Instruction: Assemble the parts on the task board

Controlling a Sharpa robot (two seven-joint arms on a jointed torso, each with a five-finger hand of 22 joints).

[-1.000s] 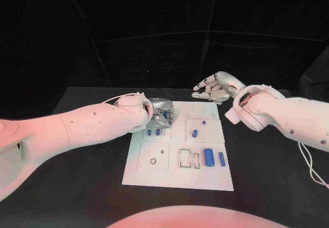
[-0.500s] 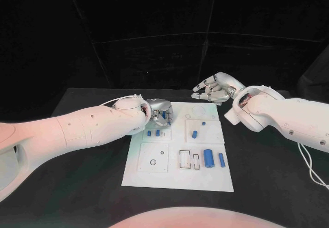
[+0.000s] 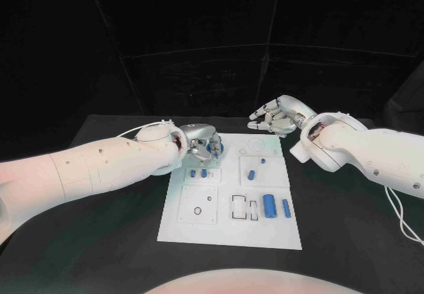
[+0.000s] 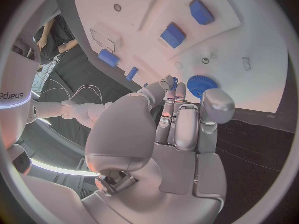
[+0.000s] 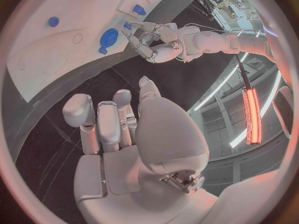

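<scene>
Compared with 1 second ago, the left hand (image 3: 201, 143) is sitting slightly higher above the task board (image 3: 231, 233) and farther left, toward 9 o'clock, while the right hand (image 3: 276, 116) is staying in place. In the head view, the left hand is hovering over the board's 11 o'clock corner, beside a blue toothed disc (image 3: 215, 147). In the left wrist view, the fingers (image 4: 176, 115) are lying pressed together and reaching toward that disc (image 4: 199, 85); whether they are touching it cannot be told. The right hand is hanging beyond the board's 1 o'clock corner, above the black desk (image 3: 353, 208), with its fingers (image 5: 102, 122) curling inward around nothing. On the board, 2 small blue parts (image 3: 198, 173) are lying at 9 o'clock of centre, 2 more (image 3: 254, 169) are sitting in the raised panel at 1 o'clock, and a thick blue cylinder (image 3: 268, 206) is lying near a thinner one (image 3: 286, 207) at 4 o'clock.
</scene>
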